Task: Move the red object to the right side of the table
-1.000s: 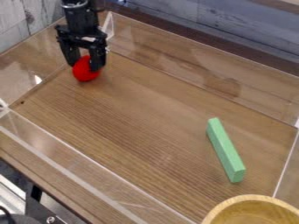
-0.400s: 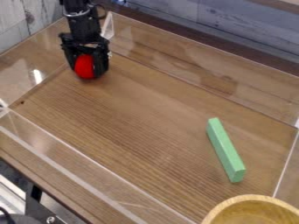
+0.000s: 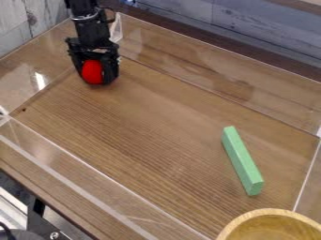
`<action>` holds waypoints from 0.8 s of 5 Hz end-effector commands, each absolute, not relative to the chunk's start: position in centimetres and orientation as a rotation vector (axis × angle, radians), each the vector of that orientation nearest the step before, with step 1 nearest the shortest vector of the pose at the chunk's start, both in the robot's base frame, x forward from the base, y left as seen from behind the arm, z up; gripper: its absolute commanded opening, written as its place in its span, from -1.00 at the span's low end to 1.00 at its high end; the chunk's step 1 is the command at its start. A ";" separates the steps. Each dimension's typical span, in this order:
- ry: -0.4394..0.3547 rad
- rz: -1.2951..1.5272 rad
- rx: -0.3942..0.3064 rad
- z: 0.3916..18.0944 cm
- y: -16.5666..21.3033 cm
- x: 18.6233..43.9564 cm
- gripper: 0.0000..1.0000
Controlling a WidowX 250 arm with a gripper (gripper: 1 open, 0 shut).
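The red object lies on the brown wood-grain table at the far left. My black gripper points straight down over it, open. Its two fingers stand on either side of the red toy, low near the tabletop. The fingers hide the toy's sides, and I cannot tell whether they touch it.
A long green block lies on the right part of the table. The rim of a round wooden bowl shows at the bottom right corner. Low clear acrylic walls border the tabletop.
The gripper has sunk a little, so its open fingers now straddle the red object instead of hovering above it. The red object and the green block have not moved.
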State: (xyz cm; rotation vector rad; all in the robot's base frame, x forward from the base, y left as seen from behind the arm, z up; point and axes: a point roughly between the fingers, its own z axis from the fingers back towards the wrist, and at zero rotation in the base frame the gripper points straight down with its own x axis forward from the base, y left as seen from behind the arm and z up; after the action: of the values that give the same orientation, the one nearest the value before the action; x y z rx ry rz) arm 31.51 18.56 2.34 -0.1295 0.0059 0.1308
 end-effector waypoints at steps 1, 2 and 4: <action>-0.039 0.142 -0.119 3.7 19.4 32.1 1.00; -0.032 0.146 -0.131 3.4 19.4 32.1 1.00; -0.019 0.150 -0.153 2.9 19.3 32.1 1.00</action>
State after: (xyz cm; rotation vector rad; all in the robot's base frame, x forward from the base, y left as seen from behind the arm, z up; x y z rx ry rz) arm 31.87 18.76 2.09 -0.1661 0.0072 0.1482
